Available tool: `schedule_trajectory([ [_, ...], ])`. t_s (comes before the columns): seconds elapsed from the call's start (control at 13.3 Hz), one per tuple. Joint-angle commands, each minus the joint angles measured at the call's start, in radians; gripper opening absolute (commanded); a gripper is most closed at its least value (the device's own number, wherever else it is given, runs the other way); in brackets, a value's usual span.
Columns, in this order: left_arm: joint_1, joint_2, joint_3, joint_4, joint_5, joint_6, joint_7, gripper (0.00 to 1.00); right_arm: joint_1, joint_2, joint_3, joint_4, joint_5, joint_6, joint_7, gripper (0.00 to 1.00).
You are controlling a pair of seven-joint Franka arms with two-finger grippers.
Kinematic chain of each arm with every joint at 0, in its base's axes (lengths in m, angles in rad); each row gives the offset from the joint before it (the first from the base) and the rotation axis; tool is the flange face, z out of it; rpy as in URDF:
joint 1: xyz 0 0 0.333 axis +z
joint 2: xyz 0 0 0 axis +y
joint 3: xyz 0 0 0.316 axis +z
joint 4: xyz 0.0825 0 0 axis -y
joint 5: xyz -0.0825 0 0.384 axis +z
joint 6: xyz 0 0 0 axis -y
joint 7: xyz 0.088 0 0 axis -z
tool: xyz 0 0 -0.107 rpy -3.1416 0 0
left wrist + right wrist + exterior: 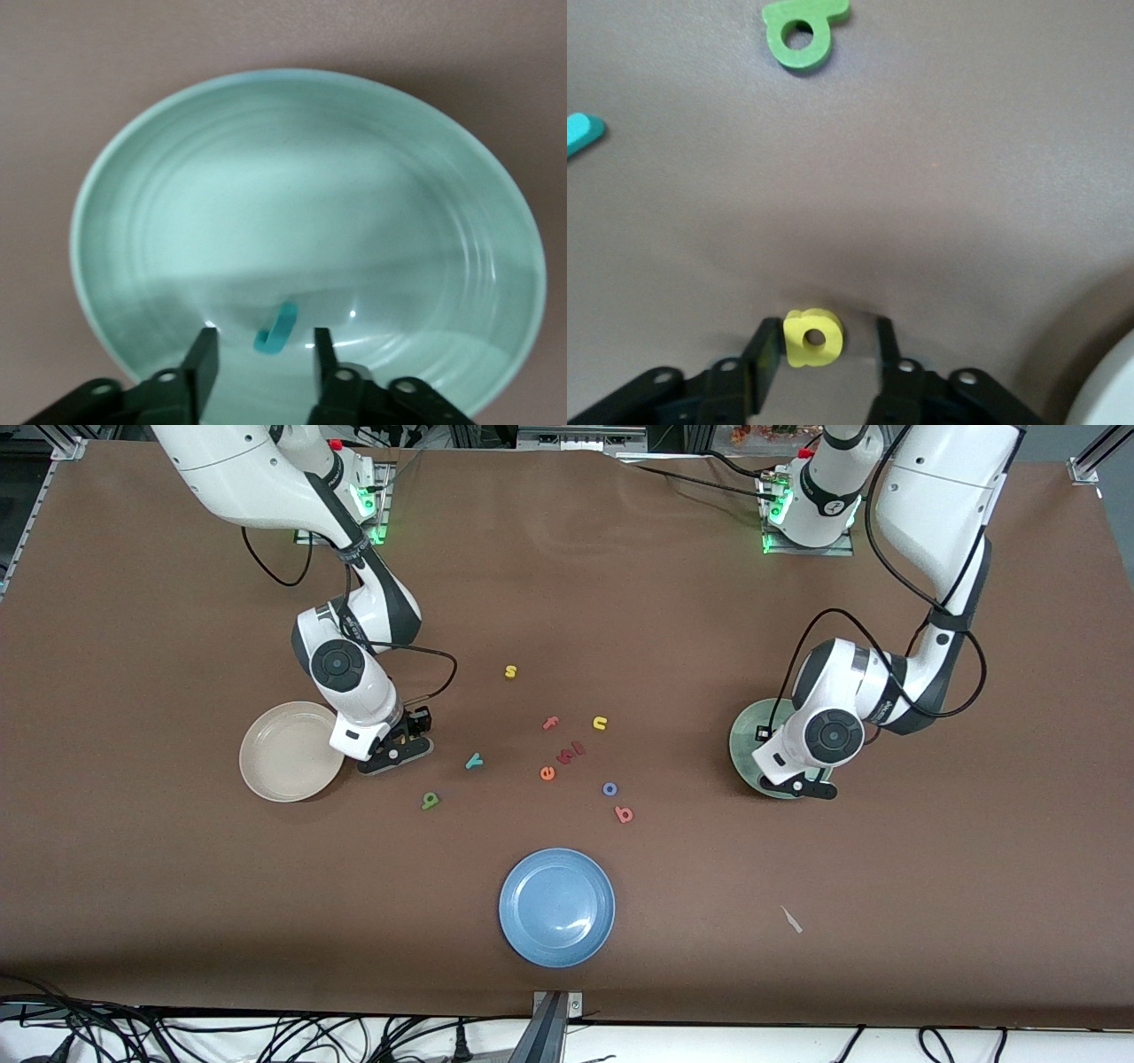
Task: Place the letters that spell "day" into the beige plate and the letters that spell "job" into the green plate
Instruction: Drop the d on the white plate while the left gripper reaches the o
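Note:
My left gripper (pixel 262 352) hangs open over the green plate (pixel 301 177), at the left arm's end of the table (pixel 747 737). The teal-blue j (pixel 276 329) lies in the plate between the fingers, touching neither. My right gripper (pixel 827 341) is down at the table beside the beige plate (pixel 288 751), open around the yellow a (pixel 812 337). The a rests against one finger, with a gap to the other. The green d (pixel 431 801) and teal y (pixel 474 760) lie close by. The blue o (pixel 609 788) and red-pink b (pixel 624 813) lie mid-table.
A blue plate (pixel 556 905) sits near the table's front edge. Loose letters lie mid-table: a yellow s (pixel 510 671), a pink f (pixel 551 724), a yellow u (pixel 600 723) and an orange e (pixel 547 773). A small pale scrap (pixel 791 919) lies toward the left arm's end.

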Motion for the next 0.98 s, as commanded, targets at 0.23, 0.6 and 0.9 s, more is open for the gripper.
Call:
schedule_trajectory([
  [0.23, -0.011, -0.120, -0.021, 0.027, -0.120, -0.042, -0.058, 1.00, 0.003, 0.029, -0.001, 0.012, -0.013, 0.033, 0.003, 0.31],
  [0.6, -0.111, -0.016, -0.035, 0.249, -0.187, -0.028, -0.342, 1.00, 0.005, 0.025, -0.001, 0.024, -0.011, 0.027, -0.003, 0.16],
  [0.9, -0.158, 0.170, -0.035, 0.493, -0.181, -0.025, -0.465, 1.00, 0.003, -0.005, -0.004, 0.073, 0.001, -0.051, -0.005, 0.13],
])
